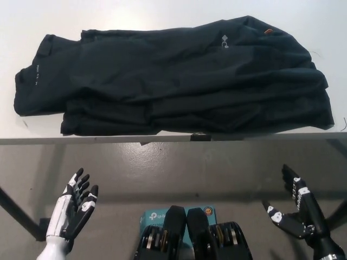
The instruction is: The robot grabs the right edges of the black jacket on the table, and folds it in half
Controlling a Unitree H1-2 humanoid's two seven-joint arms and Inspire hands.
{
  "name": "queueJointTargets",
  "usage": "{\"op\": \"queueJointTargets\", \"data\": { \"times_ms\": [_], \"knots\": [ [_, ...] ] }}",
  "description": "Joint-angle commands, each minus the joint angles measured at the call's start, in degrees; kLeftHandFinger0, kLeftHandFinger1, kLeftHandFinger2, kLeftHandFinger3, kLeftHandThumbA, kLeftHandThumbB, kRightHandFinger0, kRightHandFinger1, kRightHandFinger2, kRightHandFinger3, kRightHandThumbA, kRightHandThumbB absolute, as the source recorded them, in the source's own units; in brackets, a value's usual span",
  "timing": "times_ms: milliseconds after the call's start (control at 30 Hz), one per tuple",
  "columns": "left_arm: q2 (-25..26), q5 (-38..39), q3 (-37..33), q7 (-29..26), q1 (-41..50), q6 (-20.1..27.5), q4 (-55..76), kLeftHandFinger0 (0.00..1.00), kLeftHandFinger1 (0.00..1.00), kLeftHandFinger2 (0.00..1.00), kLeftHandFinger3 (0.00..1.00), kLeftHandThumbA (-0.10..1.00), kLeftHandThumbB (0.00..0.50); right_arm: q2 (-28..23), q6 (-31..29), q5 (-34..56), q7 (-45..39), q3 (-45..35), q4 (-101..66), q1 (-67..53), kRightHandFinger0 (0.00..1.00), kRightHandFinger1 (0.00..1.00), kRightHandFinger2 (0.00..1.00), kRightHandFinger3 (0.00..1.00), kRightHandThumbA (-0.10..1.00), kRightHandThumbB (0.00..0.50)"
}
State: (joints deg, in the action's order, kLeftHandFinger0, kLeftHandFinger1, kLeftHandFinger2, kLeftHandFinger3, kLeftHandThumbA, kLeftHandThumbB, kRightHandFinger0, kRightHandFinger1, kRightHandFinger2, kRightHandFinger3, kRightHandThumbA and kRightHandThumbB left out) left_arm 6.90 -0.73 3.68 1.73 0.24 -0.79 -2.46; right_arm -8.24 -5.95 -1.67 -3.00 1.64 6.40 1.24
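Observation:
The black jacket (173, 78) lies spread flat across the white table (135, 16), with a small white logo near its upper right and an orange tag at the top right. Its right edge reaches close to the table's right side and its lower hem lies near the front edge. My white left hand (73, 208) hangs open below the table's front edge at the lower left. At the lower right my black right hand (293, 208) is also open, fingers spread, below the table edge. Neither hand touches the jacket.
The table's front edge (108, 140) runs across the middle of the picture, with grey floor below it. A teal box (154, 219) lies on the floor at bottom centre. A dark table leg (16, 211) slants at the lower left.

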Motion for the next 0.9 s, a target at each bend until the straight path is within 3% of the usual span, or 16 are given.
{"op": "queueJointTargets", "data": {
  "times_ms": [0,33,100,233,333,367,400,433,467,500,533,567,633,667,767,867],
  "knots": [
    [0.0,-0.1,-0.3,0.0,-0.9,0.9,1.5,1.0,1.0,1.0,1.0,0.6,0.0,0.8,-5.1,1.6,1.0,-1.8,-4.2,-0.9,1.0,1.0,1.0,1.0,0.59,0.151],
    [-0.1,-0.1,-0.3,0.0,-0.9,1.0,1.5,1.0,1.0,1.0,1.0,0.6,0.0,0.9,-5.5,1.4,1.2,-2.0,-4.4,-1.0,1.0,1.0,1.0,1.0,0.59,0.151],
    [-0.4,0.5,-0.6,0.5,-0.4,0.5,2.4,1.0,1.0,1.0,1.0,0.6,0.0,4.2,-10.2,0.9,5.4,-4.5,-10.4,-3.6,0.86,0.91,1.0,1.0,0.63,0.126],
    [0.2,-0.1,-0.5,0.5,0.0,1.4,2.6,1.0,1.0,1.0,1.0,0.62,0.004,7.5,-10.9,2.0,7.0,-7.0,-21.1,-3.9,0.77,0.87,0.97,1.0,0.67,0.115],
    [0.2,-0.1,-0.5,0.5,0.0,1.4,2.6,1.0,1.0,1.0,1.0,0.63,0.0,8.0,-10.6,1.9,6.5,-7.5,-21.5,-4.0,0.77,0.86,0.97,1.0,0.67,0.114],
    [0.4,-0.3,-0.6,0.6,1.0,1.4,2.9,1.0,1.0,1.0,1.0,0.63,0.001,7.0,-7.7,4.7,8.4,-11.0,-31.9,-0.6,0.74,0.86,0.98,1.0,0.77,0.137],
    [0.4,-0.2,-0.7,0.7,1.2,1.6,2.9,1.0,1.0,1.0,1.0,0.64,0.001,5.7,-5.4,6.3,8.8,-12.6,-35.2,1.0,0.77,0.9,1.0,1.0,0.82,0.179],
    [0.3,-0.2,-0.7,0.7,1.3,1.8,2.8,1.0,1.0,1.0,1.0,0.64,0.0,4.9,-3.1,7.3,8.7,-13.4,-37.0,2.1,0.79,0.92,1.0,1.0,0.83,0.188],
    [0.2,-0.1,-0.8,0.8,1.7,2.2,2.5,1.0,1.0,1.0,1.0,0.65,0.0,2.6,0.4,9.8,7.8,-14.2,-39.1,3.3,0.91,1.0,1.0,1.0,0.89,0.251],
    [0.1,-0.1,-0.8,0.8,2.3,2.3,2.5,1.0,1.0,1.0,1.0,0.65,0.0,1.8,1.4,10.8,7.3,-14.6,-39.6,3.5,0.93,1.0,1.0,1.0,0.9,0.253],
    [0.0,-0.2,-1.0,0.8,3.3,1.9,2.9,1.0,1.0,1.0,1.0,0.67,0.0,-1.5,5.1,12.8,6.3,-15.9,-40.4,5.0,1.0,1.0,1.0,1.0,0.93,0.295],
    [-0.1,0.0,-1.0,0.9,4.0,2.0,3.2,1.0,1.0,1.0,1.0,0.66,0.0,-3.5,7.9,14.2,5.8,-16.8,-40.6,6.2,1.0,1.0,1.0,1.0,0.97,0.311],
    [-0.3,0.3,-0.9,0.8,4.2,2.3,3.1,1.0,1.0,1.0,1.0,0.66,0.005,-6.0,12.7,16.8,5.7,-18.1,-40.6,9.0,1.0,1.0,1.0,1.0,0.98,0.317],
    [-0.3,-0.1,-1.0,0.6,4.4,2.3,3.3,1.0,1.0,1.0,1.0,0.66,0.012,-7.7,14.3,21.2,5.8,-19.0,-39.5,11.1,1.0,1.0,1.0,1.0,0.93,0.315],
    [0.0,-0.4,-1.0,0.6,4.6,2.3,3.3,1.0,1.0,1.0,1.0,0.66,0.01,-10.9,20.8,28.5,6.5,-21.4,-36.8,15.8,1.0,1.0,1.0,1.0,0.92,0.239],
    [0.3,-0.2,-0.9,0.8,4.5,2.3,3.3,1.0,1.0,1.0,1.0,0.66,0.008,-12.8,24.0,33.8,5.7,-23.7,-29.6,20.5,1.0,1.0,1.0,1.0,0.91,0.278]
  ]
}}
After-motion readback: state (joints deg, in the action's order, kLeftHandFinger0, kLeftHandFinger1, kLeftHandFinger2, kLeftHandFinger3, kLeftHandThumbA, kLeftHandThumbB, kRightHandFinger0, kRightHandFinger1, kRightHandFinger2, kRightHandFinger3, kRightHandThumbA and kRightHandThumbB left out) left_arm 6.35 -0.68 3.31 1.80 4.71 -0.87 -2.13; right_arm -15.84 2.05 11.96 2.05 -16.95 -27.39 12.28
